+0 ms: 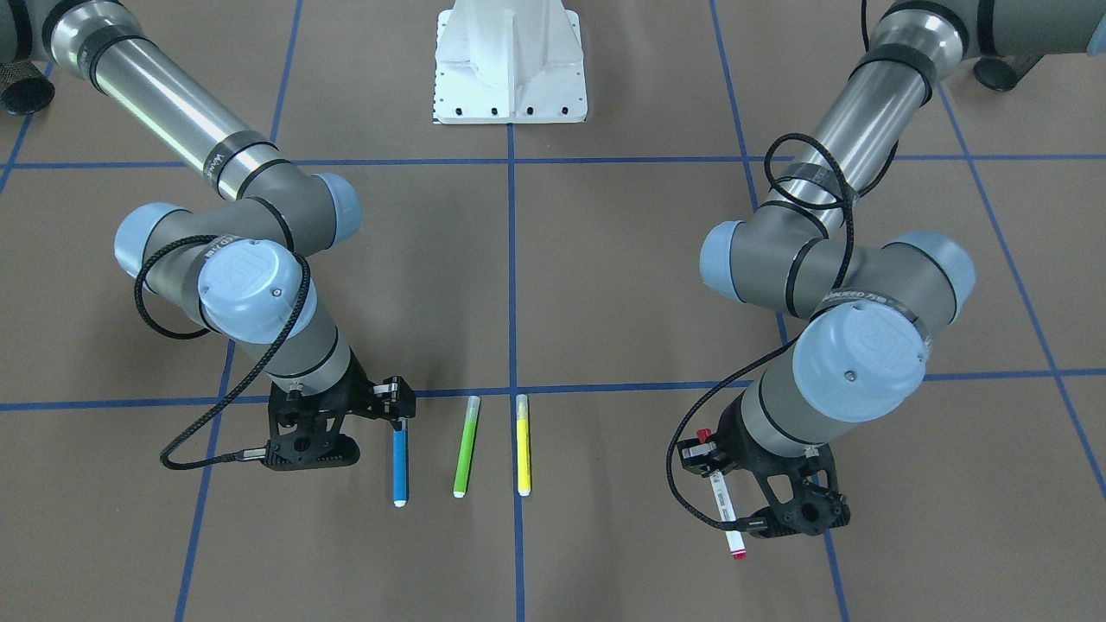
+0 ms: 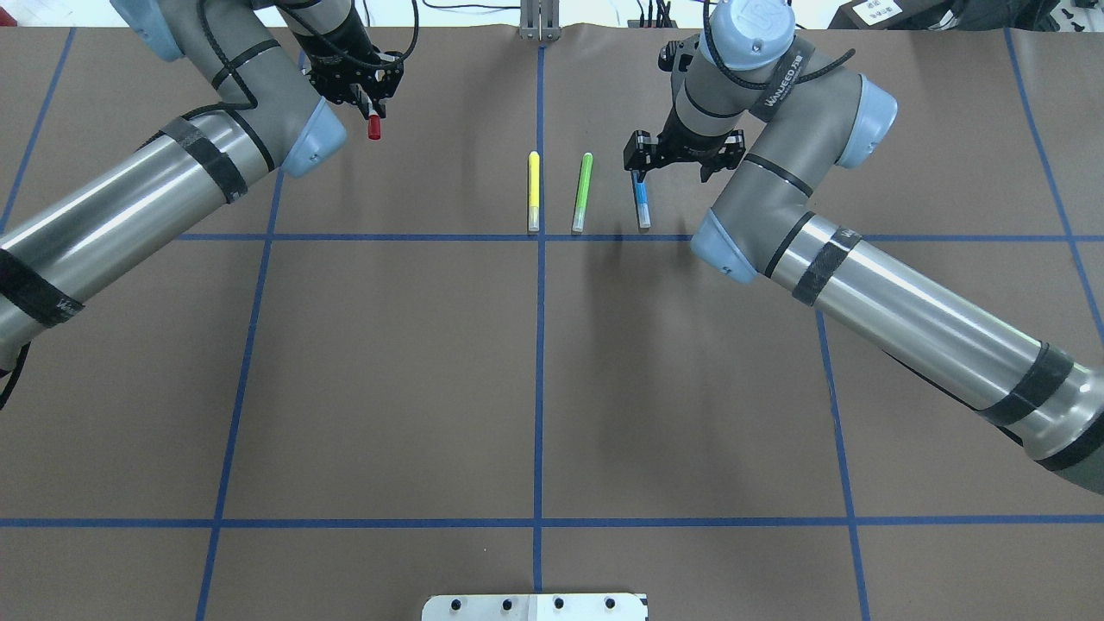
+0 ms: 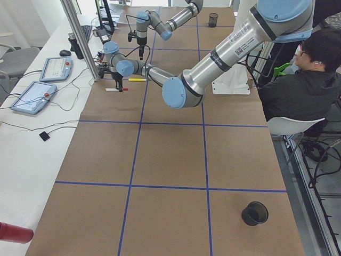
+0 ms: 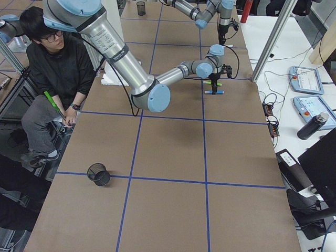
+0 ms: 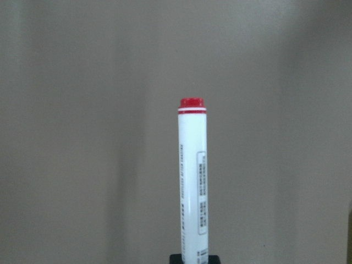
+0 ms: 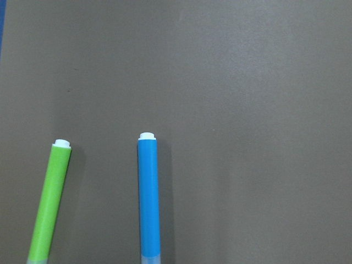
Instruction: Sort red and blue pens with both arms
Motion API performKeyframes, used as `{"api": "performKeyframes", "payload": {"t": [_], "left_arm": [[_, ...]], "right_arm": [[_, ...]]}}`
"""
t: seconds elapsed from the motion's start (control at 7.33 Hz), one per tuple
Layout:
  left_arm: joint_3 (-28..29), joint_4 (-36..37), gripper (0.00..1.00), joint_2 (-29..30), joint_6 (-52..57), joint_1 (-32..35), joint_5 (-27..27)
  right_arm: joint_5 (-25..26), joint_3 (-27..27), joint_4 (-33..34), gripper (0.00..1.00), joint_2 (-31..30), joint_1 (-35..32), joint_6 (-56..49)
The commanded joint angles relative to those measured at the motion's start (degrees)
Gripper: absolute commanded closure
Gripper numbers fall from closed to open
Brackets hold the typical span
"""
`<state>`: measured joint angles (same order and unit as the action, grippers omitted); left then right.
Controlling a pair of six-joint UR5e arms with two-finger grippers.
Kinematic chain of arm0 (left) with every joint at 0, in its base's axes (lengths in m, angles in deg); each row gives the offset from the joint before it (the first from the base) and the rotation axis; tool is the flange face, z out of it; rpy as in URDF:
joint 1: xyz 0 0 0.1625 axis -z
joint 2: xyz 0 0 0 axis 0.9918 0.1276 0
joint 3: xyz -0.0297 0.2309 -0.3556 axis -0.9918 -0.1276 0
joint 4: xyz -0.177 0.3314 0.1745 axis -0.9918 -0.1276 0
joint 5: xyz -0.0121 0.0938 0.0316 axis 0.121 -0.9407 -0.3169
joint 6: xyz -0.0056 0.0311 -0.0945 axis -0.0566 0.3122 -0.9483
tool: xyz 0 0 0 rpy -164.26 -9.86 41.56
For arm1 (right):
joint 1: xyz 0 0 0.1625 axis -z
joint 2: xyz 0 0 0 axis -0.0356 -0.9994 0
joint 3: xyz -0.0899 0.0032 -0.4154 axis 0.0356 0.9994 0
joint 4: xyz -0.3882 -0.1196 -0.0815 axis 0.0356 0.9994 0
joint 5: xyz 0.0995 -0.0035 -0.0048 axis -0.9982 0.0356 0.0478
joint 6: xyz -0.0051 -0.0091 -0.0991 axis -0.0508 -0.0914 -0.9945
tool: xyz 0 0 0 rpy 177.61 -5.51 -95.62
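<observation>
While the left pincer clenches the white-barrelled, red-capped marker, the right pincer sits at one end of the slim blue pen, one colour per arm; its closure cannot be told.

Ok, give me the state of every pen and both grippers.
red-capped marker: held by left gripper
blue pen: flat on table
green pen: flat on table
yellow pen: flat on table
left gripper: shut on red-capped marker
right gripper: over blue pen's end; closure unclear
</observation>
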<state>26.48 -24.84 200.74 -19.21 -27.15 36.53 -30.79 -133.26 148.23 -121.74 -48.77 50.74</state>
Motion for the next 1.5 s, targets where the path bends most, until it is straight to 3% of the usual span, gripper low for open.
{"api": "performKeyframes", "payload": {"t": [0.0,0.27,1.36], "left_arm": [[-1.0,-0.1,1.0,-1.2,0.1,0.1,0.0],[-1.2,-0.1,1.0,-1.2,0.1,0.1,0.0],[-1.9,-0.5,1.0,-1.9,0.1,0.2,0.0]], "right_arm": [[1.1,2.9,-0.4,0.03,2.2,1.4,0.4],[1.0,7.4,-0.4,0.08,5.4,2.0,0.3],[0.6,9.1,-0.4,0.19,5.3,2.3,-1.2]]}}
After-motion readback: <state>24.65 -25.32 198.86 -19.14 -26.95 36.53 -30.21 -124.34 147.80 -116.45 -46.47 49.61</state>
